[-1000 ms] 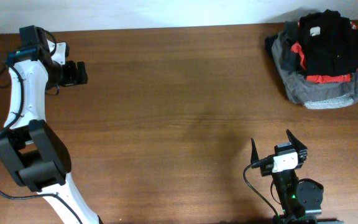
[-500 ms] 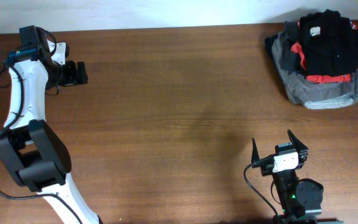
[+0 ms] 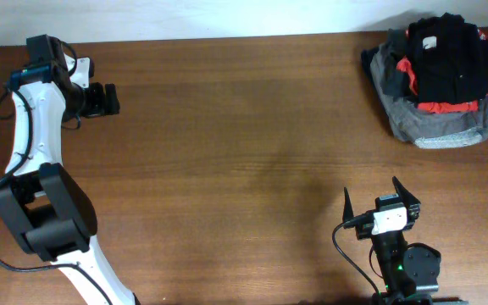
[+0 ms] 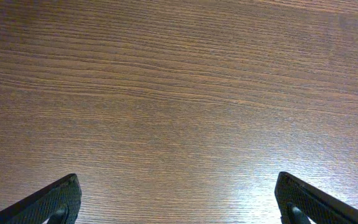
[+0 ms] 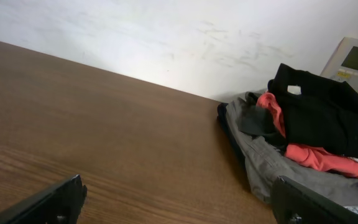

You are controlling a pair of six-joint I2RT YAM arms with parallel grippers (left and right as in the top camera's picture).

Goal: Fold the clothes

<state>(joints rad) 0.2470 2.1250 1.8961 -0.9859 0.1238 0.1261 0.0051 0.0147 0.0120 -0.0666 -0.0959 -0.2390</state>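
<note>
Lying atop, the clothes (image 3: 451, 59) hide most of the red garment (image 3: 439, 108)

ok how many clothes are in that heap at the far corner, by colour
black garment: 1
red garment: 1
grey garment: 1
total: 3 that show; anything buried underneath cannot be told
</note>
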